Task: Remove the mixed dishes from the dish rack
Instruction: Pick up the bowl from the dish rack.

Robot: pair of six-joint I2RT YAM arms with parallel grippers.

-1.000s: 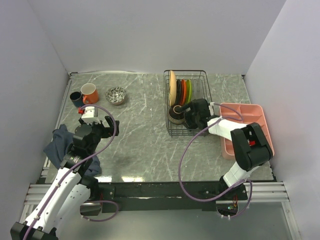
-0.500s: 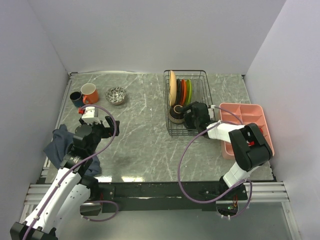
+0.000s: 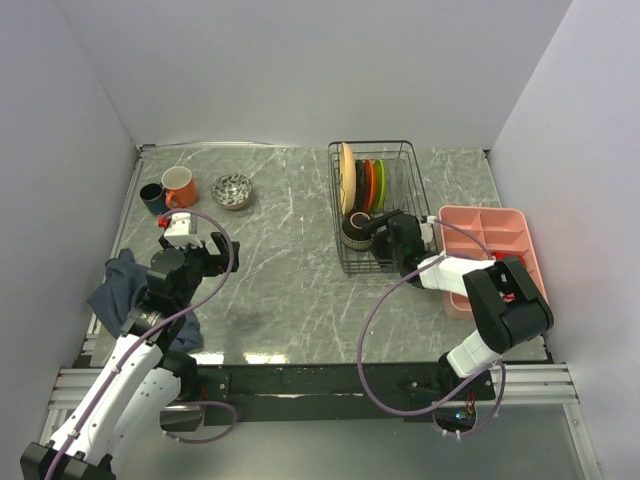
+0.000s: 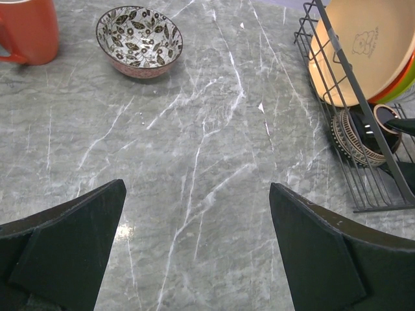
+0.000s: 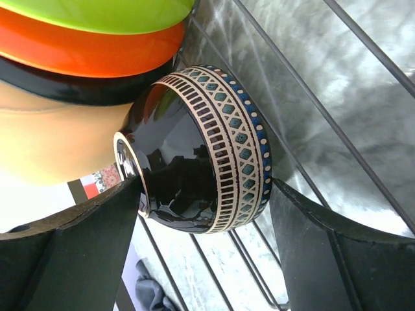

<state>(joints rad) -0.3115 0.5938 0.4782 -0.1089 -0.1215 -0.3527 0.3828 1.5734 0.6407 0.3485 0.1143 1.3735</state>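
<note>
Top external: the dish rack (image 3: 402,185) stands on the surface (image 3: 280,230) right of centre, beside a pink tray (image 3: 500,225); plates (image 3: 360,183) stand upright in its slots, with a patterned bowl (image 3: 352,228) at its near end; the right tool (image 3: 368,225) reaches into the rack at that bowl; an orange mug (image 3: 179,186), a dark-blue cup (image 3: 152,197) and a speckled bowl (image 3: 232,190) sit far left; the left tool (image 3: 195,243) hovers near left. Left wrist: its fingers are spread wide over bare surface, holding nothing. Right wrist: the bowl lies on its side against the plates, filling the gap between the fingers; whether they pinch it cannot be told.
</note>
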